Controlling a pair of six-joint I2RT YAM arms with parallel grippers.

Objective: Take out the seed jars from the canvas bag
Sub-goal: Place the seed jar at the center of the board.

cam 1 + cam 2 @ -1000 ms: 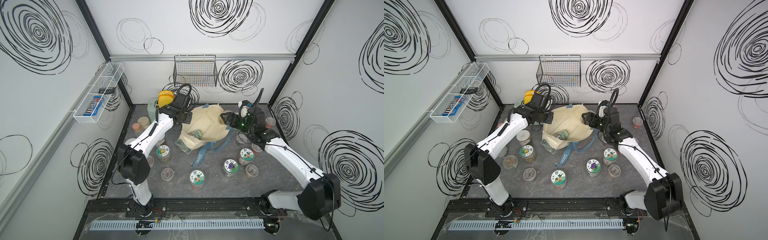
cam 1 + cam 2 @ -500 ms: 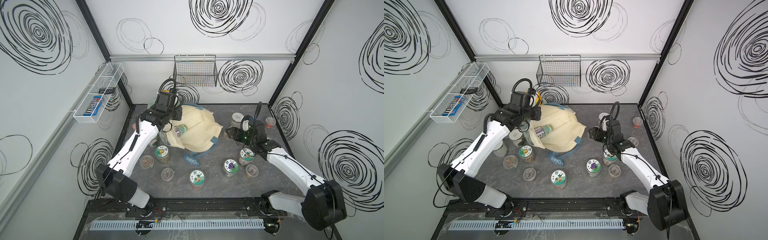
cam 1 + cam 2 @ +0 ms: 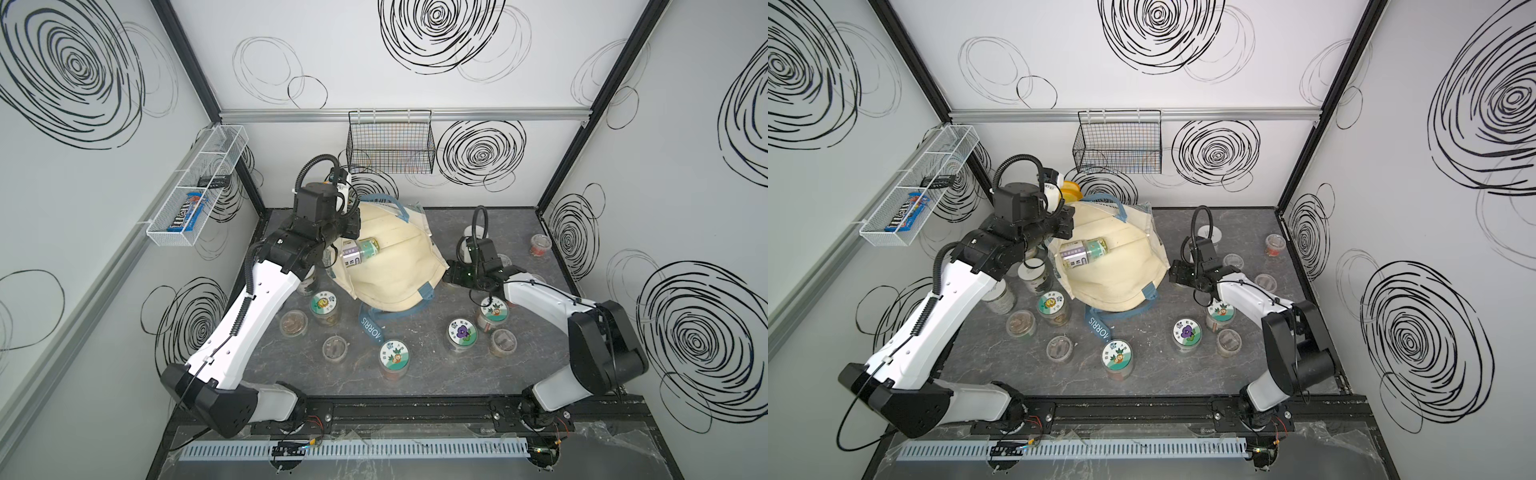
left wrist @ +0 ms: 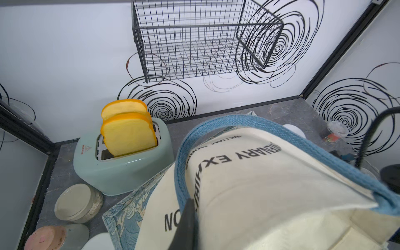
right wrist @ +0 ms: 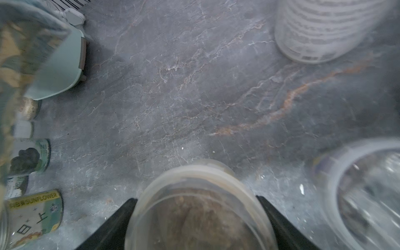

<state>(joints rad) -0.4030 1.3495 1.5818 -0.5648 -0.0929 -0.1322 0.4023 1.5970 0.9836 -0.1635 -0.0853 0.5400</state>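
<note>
Left gripper [image 3: 351, 228] was clamped on the rim of the cream canvas bag [image 3: 395, 270], that edge raised beside the mint-green toaster [image 4: 123, 164]. One dark finger [image 4: 188, 218] lay against the cloth by the blue-grey strap handle [image 4: 181, 164]. Bag sagged in a dome mid-table, with black lettering and a blue leaf-pattern panel [image 4: 127, 214] on its side. Its second strap [image 3: 371, 328], lettered "ORRIS", lay on the dark grey marbled tabletop [image 3: 436, 374]. One green-labelled clear seed jar [image 3: 360, 252] lay on its side on the cream cloth just by the clamped edge. Upright on the table: jars with white-green cartoon lids [image 3: 394, 353], clear-lidded jars of brown seed [image 3: 294, 322], and a red-filled one [image 3: 540, 245] near the right wall. Right gripper [image 5: 195, 199] had its jaws spread wide either side of a clear-lidded brown-seed jar [image 5: 194, 227]; couldn't tell if they pressed it.
</note>
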